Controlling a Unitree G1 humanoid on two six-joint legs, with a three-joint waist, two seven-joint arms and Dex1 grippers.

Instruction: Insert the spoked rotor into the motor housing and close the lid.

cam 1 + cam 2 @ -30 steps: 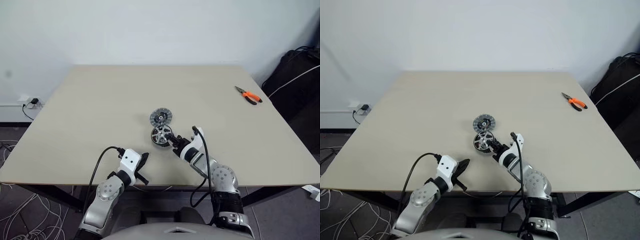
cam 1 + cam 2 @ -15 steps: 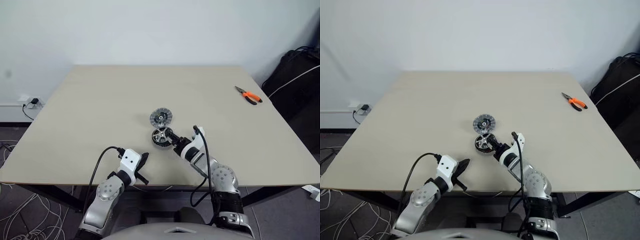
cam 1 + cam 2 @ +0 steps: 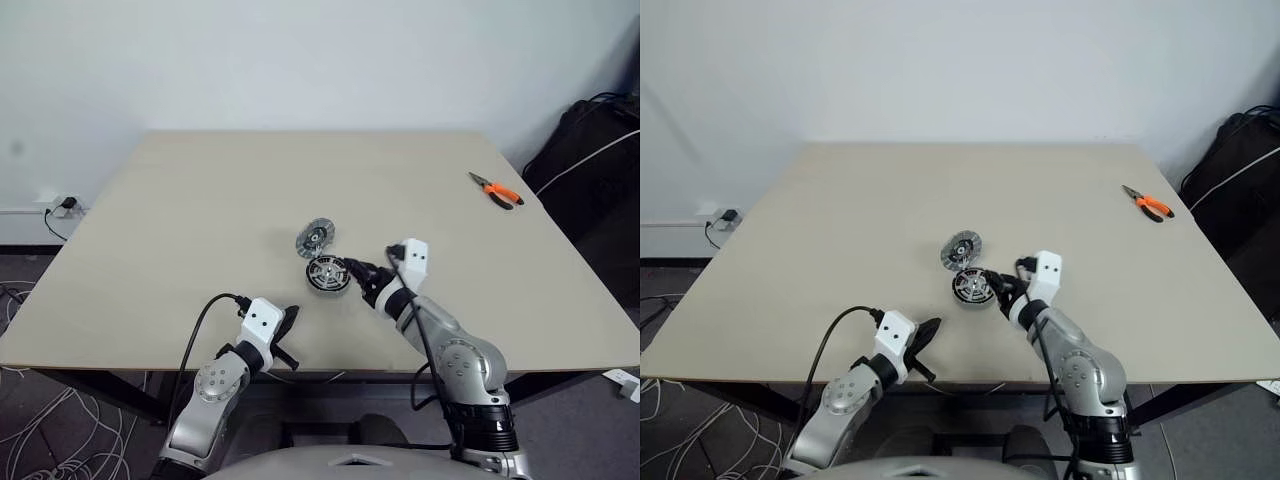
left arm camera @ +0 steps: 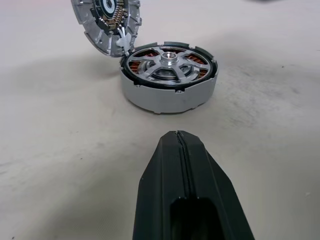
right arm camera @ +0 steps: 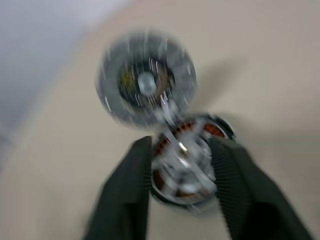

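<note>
Spoked rotor [image 4: 168, 62] seated inside motor housing [image 4: 170, 95], copper coils visible between spokes. Housing flat on table [image 3: 200, 200], mid-width, toward near edge. Lid [image 4: 106, 22] tilted up on edge, propped against housing's far-left rim, ribbed face toward housing. Right gripper [image 5: 180, 165] at housing's right side, above table, 2 fingers apart; grasp or contact: cannot tell. Left gripper [image 4: 181, 150] clenched, empty, near table's front edge. Orange-handled pliers [image 3: 497, 189] near right edge.

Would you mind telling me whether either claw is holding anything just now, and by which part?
Left claw is shut on nothing. Right claw is at the right side of the motor housing, rotor seated inside; whether it grips the rim cannot be told.
</note>
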